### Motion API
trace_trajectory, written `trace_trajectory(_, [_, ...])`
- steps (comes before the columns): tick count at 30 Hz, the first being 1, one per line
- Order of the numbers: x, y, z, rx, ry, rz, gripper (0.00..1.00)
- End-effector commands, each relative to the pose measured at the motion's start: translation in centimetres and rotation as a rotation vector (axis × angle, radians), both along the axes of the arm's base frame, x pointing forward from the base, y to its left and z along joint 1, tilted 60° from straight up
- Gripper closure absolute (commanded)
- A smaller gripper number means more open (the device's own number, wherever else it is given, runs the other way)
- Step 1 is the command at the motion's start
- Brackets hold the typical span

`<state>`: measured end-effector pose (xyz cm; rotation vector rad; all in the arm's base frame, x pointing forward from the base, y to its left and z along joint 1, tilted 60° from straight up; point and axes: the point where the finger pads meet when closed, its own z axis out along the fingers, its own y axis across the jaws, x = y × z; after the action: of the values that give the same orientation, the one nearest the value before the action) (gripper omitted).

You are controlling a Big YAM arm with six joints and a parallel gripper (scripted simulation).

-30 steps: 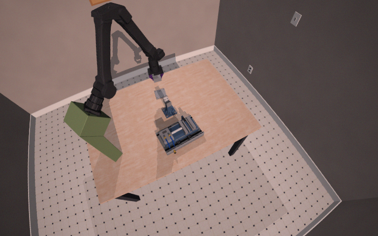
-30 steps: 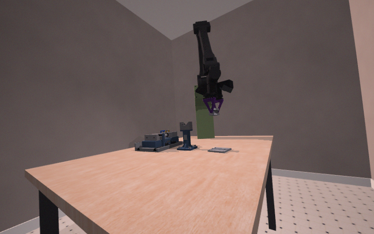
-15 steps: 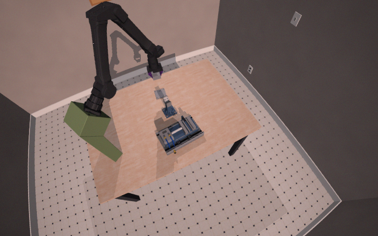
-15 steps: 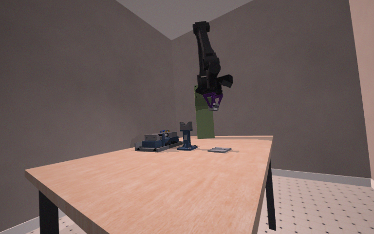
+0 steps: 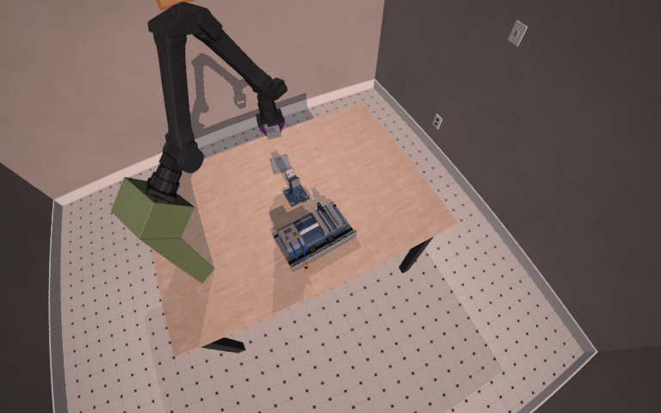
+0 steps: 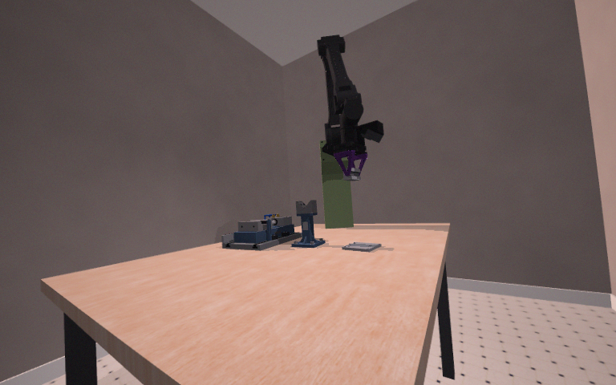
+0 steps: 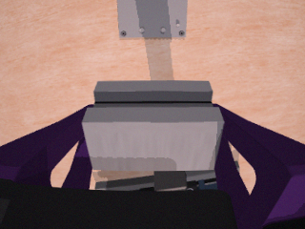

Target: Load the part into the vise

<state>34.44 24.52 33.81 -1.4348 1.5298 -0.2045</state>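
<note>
Block [image 5: 273, 132] [image 6: 351, 177] [image 7: 152, 145], probably stiff metal with slick faces, sits clamped in partly open jaws above the table's [image 5: 379, 185] [image 6: 272, 294] [image 7: 48, 57] wall-side edge. A centred grip should limit tipping.

Workshop-like room, wooden table [image 5: 390, 180] [image 6: 281, 290], pneumatic vise [image 5: 314, 233] [image 6: 258, 233], speckled tile floor [image 5: 341, 360] [image 6: 517, 331]

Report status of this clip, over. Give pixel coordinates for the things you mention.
Pincer [image 5: 273, 131] [image 6: 351, 174] [image 7: 152, 114] shut on block [image 5: 274, 132] [image 6: 350, 177] [image 7: 154, 145], held aloft. Infeed plate [image 5: 280, 163] [image 6: 362, 246] [image 7: 152, 16] vacant. Vise [image 5: 314, 233] [image 6: 261, 232] unloaded. V-block [image 5: 291, 174] [image 6: 305, 208] stands between.
</note>
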Motion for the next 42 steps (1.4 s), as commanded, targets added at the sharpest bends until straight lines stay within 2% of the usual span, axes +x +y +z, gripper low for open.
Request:
trace_trajectory(1, [-0.56, 0.36, 0.23, 0.007, 0.009, 0.005, 1.0])
trace_trajectory(38, [-0.56, 0.34, 0.02, 0.003, 0.01, 0.008, 1.0])
trace_trajectory(42, [-0.02, -0.39, -0.38, -0.011, 0.005, 0.002, 1.0])
